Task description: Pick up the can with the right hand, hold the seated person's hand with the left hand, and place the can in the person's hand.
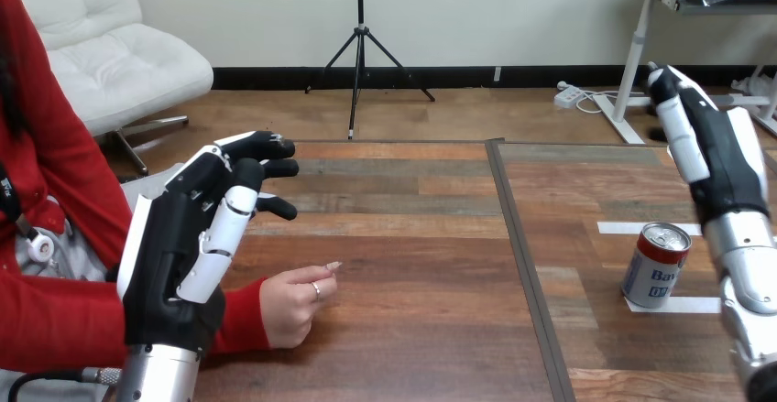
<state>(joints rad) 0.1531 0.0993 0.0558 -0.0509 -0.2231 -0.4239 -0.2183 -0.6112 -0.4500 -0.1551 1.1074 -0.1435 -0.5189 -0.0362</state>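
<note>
The right hand (pixel 724 155) is hovering at three o'clock, fingers straight, gripping nothing. The can (pixel 656 269) is standing upright on the table (pixel 412 237) at four o'clock, just under it. The left hand (pixel 174 265) is hanging open and empty at eight o'clock, beside the person's hand (pixel 289 306). The can is looking light, rigid and slick, so wrapping its mid-wall seems best.

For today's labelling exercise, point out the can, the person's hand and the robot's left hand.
can (pixel 654 276), head view, on its side wall.
person's hand (pixel 290 307), head view, on its loosely closed middle.
left hand (pixel 176 269), head view, on its black middle part.
</note>
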